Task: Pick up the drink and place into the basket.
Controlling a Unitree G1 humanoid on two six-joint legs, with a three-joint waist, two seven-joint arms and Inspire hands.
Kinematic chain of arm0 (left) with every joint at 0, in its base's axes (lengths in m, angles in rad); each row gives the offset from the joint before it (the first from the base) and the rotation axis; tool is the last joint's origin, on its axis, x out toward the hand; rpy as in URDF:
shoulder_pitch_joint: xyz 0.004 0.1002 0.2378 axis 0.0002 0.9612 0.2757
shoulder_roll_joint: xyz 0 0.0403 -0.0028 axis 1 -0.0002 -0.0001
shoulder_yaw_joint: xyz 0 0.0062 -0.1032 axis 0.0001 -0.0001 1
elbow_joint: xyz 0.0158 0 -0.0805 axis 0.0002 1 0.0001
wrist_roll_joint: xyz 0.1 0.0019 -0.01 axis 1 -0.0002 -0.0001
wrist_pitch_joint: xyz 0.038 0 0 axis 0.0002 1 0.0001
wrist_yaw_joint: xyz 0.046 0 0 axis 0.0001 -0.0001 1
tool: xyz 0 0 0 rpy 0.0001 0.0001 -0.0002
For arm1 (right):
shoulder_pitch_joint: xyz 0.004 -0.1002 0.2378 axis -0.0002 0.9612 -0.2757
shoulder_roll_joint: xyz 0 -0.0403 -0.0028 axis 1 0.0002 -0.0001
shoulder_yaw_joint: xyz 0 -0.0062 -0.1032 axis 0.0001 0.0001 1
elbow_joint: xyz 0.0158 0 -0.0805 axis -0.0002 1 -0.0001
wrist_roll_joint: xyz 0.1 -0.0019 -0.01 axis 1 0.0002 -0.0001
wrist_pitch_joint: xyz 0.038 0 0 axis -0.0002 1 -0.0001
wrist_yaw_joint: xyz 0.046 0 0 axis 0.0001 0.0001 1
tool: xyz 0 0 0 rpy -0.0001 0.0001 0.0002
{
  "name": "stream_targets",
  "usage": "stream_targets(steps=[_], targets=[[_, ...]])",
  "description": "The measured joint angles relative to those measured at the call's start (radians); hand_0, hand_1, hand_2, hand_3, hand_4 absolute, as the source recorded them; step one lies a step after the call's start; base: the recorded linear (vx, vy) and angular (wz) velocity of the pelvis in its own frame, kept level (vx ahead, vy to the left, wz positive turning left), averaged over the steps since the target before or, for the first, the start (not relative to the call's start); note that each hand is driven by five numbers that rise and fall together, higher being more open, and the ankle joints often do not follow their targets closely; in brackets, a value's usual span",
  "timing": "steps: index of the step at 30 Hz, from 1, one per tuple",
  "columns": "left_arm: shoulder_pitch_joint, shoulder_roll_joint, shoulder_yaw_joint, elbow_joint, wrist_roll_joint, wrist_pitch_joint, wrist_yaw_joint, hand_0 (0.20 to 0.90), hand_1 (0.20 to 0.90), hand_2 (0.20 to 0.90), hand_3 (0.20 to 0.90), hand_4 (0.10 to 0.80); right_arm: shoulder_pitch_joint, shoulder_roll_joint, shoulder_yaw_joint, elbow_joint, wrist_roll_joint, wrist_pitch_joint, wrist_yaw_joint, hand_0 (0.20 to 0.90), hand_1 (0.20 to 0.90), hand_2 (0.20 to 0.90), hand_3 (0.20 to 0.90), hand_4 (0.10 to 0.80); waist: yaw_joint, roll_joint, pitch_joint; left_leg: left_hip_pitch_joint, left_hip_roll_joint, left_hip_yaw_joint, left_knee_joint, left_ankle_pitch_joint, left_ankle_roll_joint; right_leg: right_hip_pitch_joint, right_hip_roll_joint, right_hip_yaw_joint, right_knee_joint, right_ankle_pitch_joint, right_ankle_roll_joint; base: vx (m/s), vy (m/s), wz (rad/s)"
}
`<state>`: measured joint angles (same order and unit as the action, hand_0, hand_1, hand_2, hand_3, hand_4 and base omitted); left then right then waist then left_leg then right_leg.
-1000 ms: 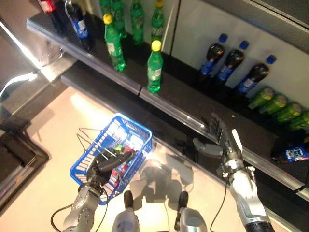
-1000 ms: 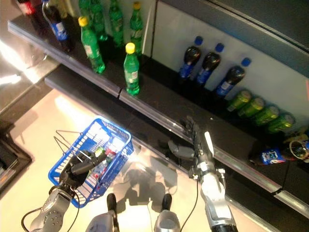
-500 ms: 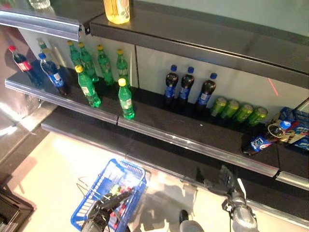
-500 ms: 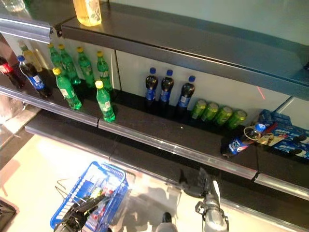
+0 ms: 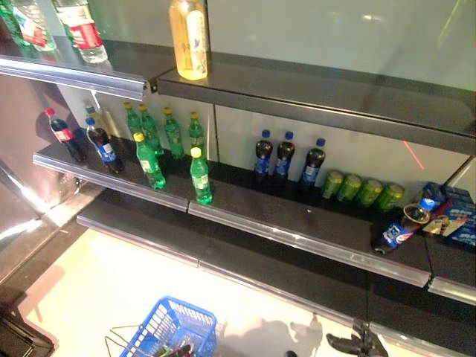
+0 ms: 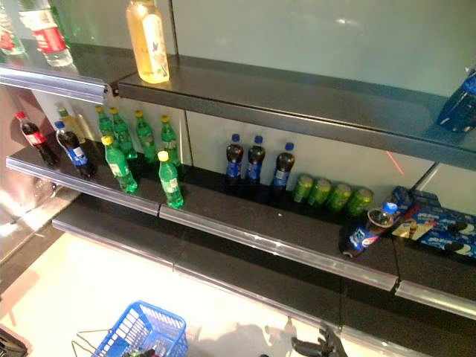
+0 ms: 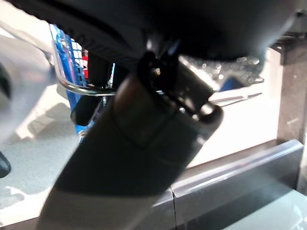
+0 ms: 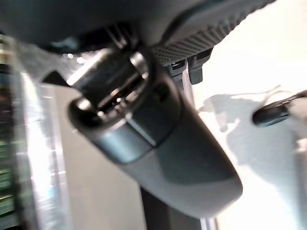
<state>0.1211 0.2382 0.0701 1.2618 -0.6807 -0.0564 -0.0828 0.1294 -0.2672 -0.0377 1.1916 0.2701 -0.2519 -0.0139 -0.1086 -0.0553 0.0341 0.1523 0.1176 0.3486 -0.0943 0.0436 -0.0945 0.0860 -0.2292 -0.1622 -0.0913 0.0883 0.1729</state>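
Drinks stand in rows on the middle shelf (image 5: 297, 232), and none is in a hand. Two green bottles with yellow caps (image 5: 200, 177) stand near the front edge, with more green ones behind them by the back wall. Three dark bottles with blue caps (image 5: 285, 157) stand side by side further along. Next to them is a row of green cans (image 5: 357, 190). Past the cans, one dark bottle (image 5: 394, 232) lies tipped over beside some blue packs (image 5: 455, 223). A tall yellow bottle (image 5: 189, 39) stands on the top shelf.

The blue basket (image 5: 160, 327) hangs low over the pale floor (image 5: 104, 275), well away from the drinks. There are some small bright things inside it, but I cannot tell what they are.

The left hand (image 7: 144, 143) is at the basket. Its dark fingers (image 7: 98, 72) are hooked round the basket's wire handle.

The right hand (image 5: 355, 343) shows just at the bottom edge, below the lowest shelf. Its fingers are spread out and it holds nothing.
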Motion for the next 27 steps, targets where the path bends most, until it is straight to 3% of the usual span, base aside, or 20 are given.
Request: stream_targets(steps=[6, 10, 27], targets=[[0.000, 0.007, -0.009, 0.036, 0.076, -0.001, -0.024, 0.300, 0.300, 0.300, 0.200, 0.100, -0.009, 0.000, 0.002, 0.085, 0.004, 0.173, 0.071, 0.900, 0.900, 0.900, 0.900, 0.800, 0.021, 0.006, -0.019, 0.000, 0.000, -0.002, 0.000, -0.002, -0.001, 0.001, 0.000, -0.004, 0.000, 0.002, -0.004, 0.000, 0.000, 0.00], [-0.002, 0.007, -0.025, 0.039, 0.130, -0.001, -0.044, 0.300, 0.300, 0.300, 0.200, 0.100, -0.009, 0.000, 0.008, 0.103, 0.004, 0.238, 0.081, 0.900, 0.900, 0.900, 0.900, 0.800, 0.026, 0.006, -0.021, 0.000, 0.000, -0.008, 0.000, -0.002, -0.001, 0.006, 0.000, -0.013, 0.000, 0.001, -0.004, 0.014, -0.013, 0.05], [-0.011, 0.010, -0.062, 0.045, 0.152, -0.001, -0.058, 0.300, 0.300, 0.300, 0.200, 0.100, -0.022, 0.000, 0.023, 0.106, 0.004, 0.249, 0.081, 0.900, 0.900, 0.900, 0.900, 0.800, 0.026, -0.001, -0.033, 0.002, 0.002, -0.018, 0.000, -0.003, -0.004, 0.015, 0.001, -0.024, 0.000, -0.006, -0.004, 0.001, 0.000, 0.01]])
